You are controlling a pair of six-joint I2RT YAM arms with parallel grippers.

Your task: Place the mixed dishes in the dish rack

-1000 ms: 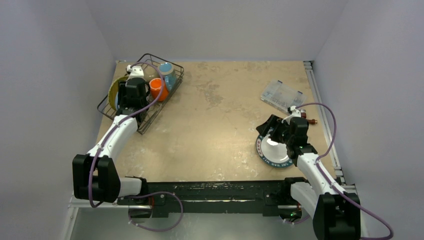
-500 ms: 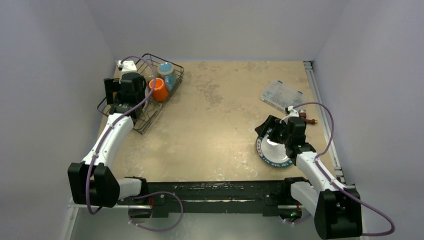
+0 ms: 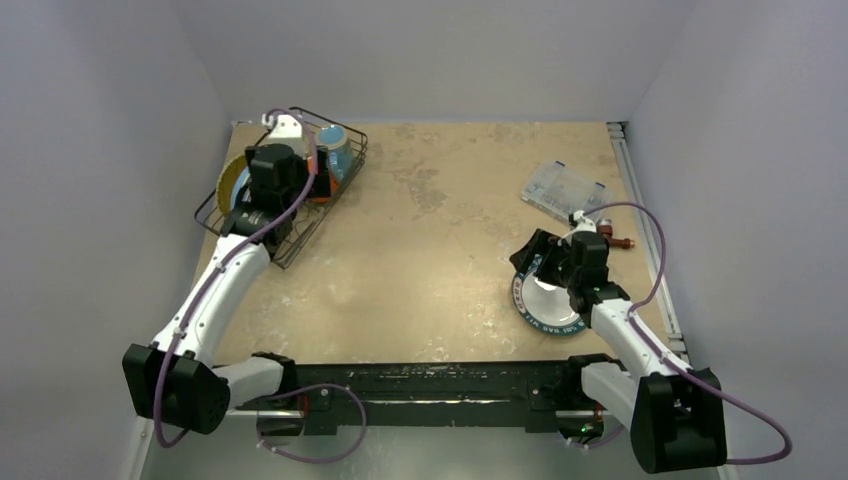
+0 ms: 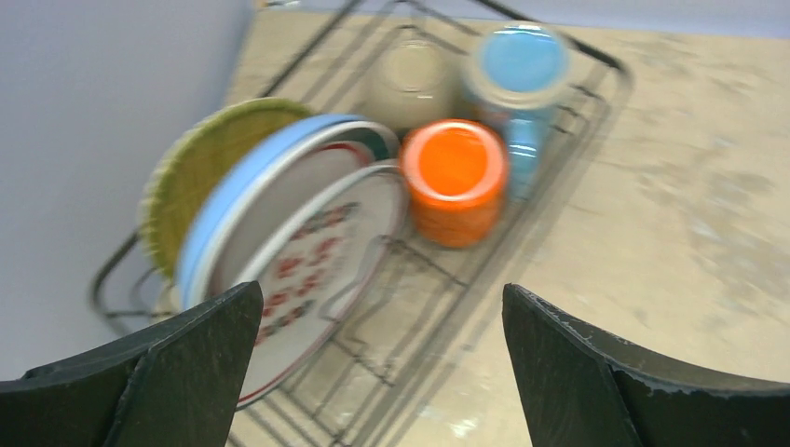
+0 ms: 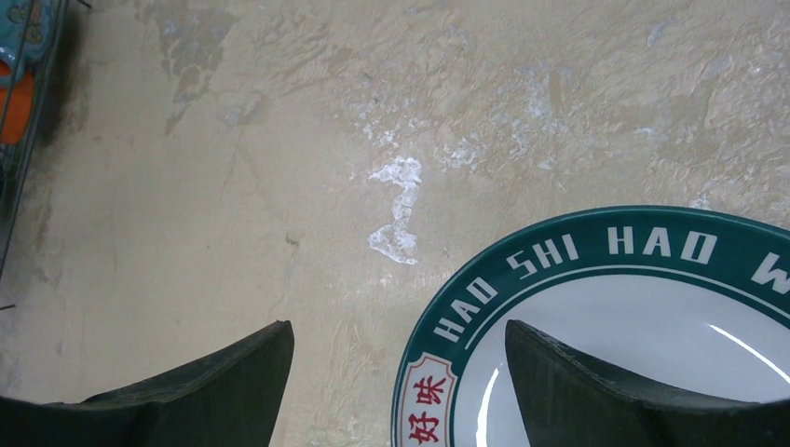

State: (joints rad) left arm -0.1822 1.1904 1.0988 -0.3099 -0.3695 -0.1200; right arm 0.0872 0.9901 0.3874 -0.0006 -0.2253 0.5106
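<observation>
Noted right gripper (image 5: 399, 335) spread wide, empty, over white teal-rimmed plate (image 5: 578, 247) lying flat at near right, well apart from dish rack (image 3: 306, 236) at far left under equally wide left gripper (image 4: 380, 298); likely to skid or slip free if pinched at its low rim.

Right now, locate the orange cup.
Left wrist view: the orange cup sits in the far-left black wire dish rack, between red-dotted white plate and blue mug.

Left arm (image 3: 215, 290) stretched forward, right arm (image 3: 620, 325) bent (fingers (image 4: 177, 372) spread on both).
</observation>
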